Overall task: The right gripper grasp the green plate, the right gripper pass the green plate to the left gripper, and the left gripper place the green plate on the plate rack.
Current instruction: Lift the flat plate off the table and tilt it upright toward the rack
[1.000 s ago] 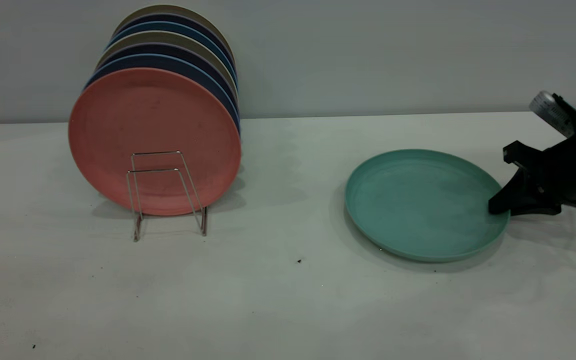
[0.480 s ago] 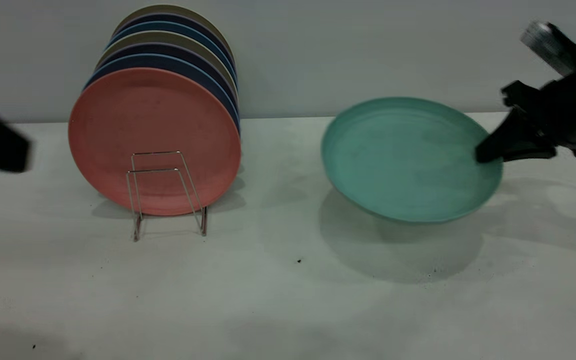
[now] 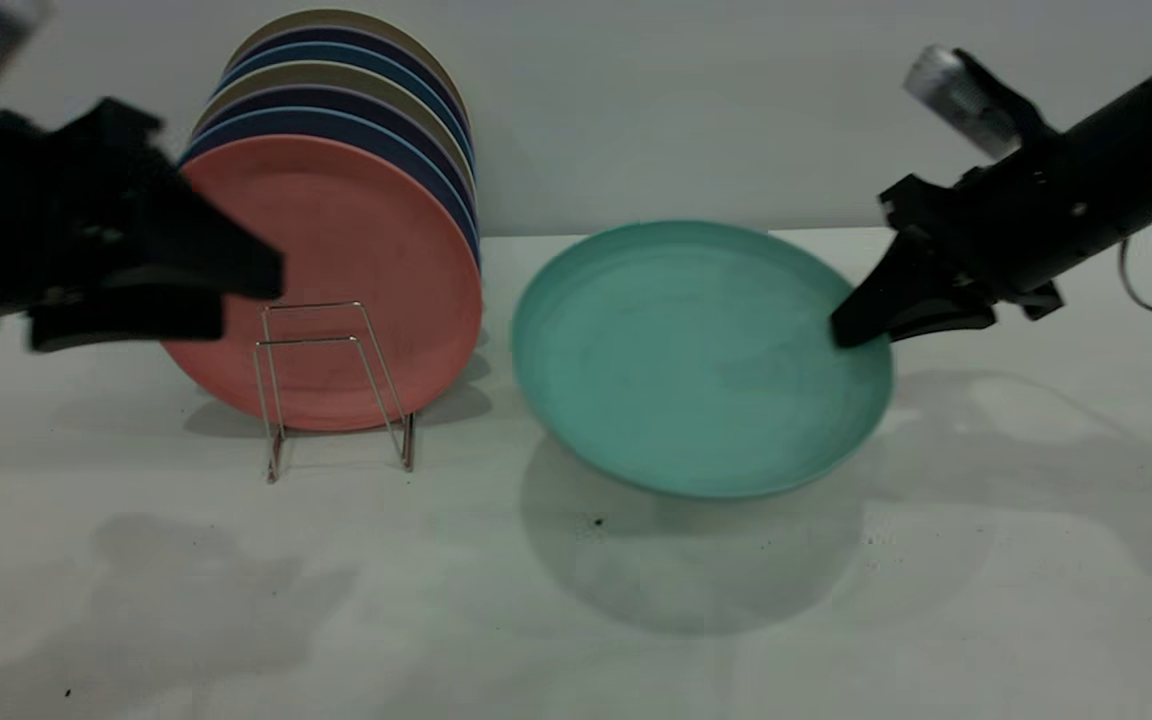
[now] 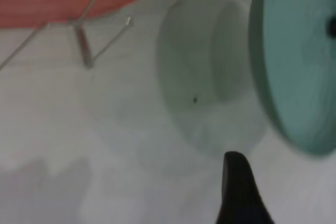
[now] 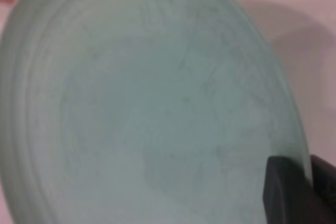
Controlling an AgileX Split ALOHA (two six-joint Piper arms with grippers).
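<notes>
The green plate (image 3: 696, 360) was held tilted above the middle of the counter (image 3: 576, 620), pinched at its right rim by the right gripper (image 3: 851, 328). The left gripper (image 3: 246, 290) was raised near the counter's left edge, fingers parted, before the plate rack (image 3: 334, 390).

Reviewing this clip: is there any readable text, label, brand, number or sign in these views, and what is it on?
None can be read in any view.
The green plate, the salmon-pink plate and the plate rack bear no print.
The right claw, shut on the green plate's rim, and the left claw show no legible marking.
The ribbed silvery cylinder above the right claw shows only ridges, no characters.
</notes>
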